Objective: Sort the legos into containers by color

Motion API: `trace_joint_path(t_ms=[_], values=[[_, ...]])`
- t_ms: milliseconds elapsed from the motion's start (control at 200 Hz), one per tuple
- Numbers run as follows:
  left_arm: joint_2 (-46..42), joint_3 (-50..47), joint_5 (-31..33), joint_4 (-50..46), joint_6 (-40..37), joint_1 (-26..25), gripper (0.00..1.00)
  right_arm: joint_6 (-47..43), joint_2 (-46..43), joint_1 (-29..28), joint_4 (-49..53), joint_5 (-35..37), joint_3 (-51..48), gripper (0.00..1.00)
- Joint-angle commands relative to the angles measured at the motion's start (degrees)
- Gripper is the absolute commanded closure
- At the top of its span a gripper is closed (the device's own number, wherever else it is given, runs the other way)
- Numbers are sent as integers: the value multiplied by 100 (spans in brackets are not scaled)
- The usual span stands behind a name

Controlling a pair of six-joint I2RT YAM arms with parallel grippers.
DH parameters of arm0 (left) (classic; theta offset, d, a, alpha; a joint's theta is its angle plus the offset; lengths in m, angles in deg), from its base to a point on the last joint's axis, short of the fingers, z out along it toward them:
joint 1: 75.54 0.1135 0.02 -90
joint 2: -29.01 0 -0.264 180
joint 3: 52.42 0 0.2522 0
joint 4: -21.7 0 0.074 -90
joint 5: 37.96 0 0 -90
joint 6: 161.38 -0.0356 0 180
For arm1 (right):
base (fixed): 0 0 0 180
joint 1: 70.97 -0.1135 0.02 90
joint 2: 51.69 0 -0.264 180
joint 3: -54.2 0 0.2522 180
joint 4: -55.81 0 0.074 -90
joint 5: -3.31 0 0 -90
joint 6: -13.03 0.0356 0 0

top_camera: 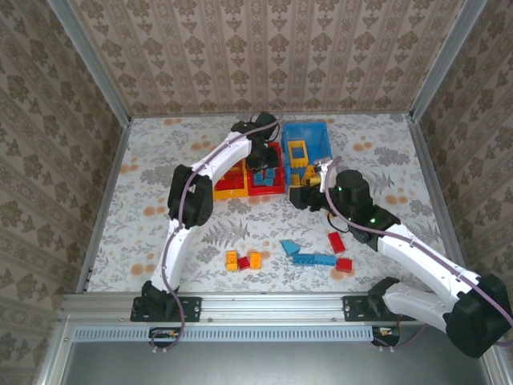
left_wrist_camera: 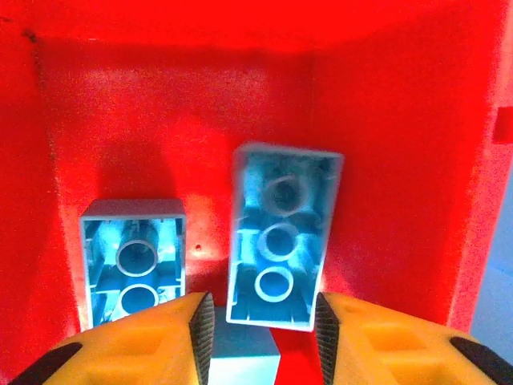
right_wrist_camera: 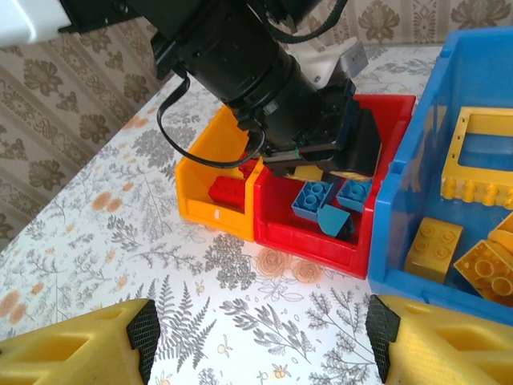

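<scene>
The blue bin (right_wrist_camera: pixel 385 241) holds yellow legos (right_wrist_camera: pixel 433 249), the red bin (right_wrist_camera: pixel 304 241) holds blue legos (right_wrist_camera: pixel 313 200) beneath the left gripper (left_wrist_camera: pixel 264 313), whose jaws stand parted and grip nothing, and the orange bin (right_wrist_camera: pixel 200 188) holds a red lego (right_wrist_camera: pixel 228 192), with the right gripper (right_wrist_camera: pixel 262 329) just in front of the blue bin, jaws spread wide and empty.

The top camera sits above and behind my bases (top_camera: pixel 164 303), looking down on the whole surface (top_camera: pixel 144 233). My left wrist camera stares past my left claw (left_wrist_camera: pixel 264 329), very close, into the red bin (left_wrist_camera: pixel 385 120). My right wrist camera rides low behind my right claw (right_wrist_camera: pixel 260 337), facing across at that same bin, which all three views share.
</scene>
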Motion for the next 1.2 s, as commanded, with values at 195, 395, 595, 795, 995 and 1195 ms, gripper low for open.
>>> trace_joint_path(t_ms=[195, 395, 595, 795, 995, 1195], values=[[-1273, -525, 328, -110, 136, 1, 53, -1678, 195, -552, 723, -323, 32, 28], [-3073, -2446, 667, 362, 316, 25, 49, -2456, 498, -1565, 1146, -1019, -57, 25], [-5095, -4855, 607, 798, 338, 96, 45, -3137, 681, -2560, 1319, -671, -444, 13], [-7124, -6742, 489, 634, 466, 210, 41, -3627, 1293, -2707, 727, -673, -577, 7], [-8820, -7624, 343, 417, 599, 263, 38, -3913, 2294, -2711, 312, -590, -277, 5], [-9496, -7782, 347, 21, 637, 281, 38, -3792, 2945, -2706, 31, -212, -44, 6]])
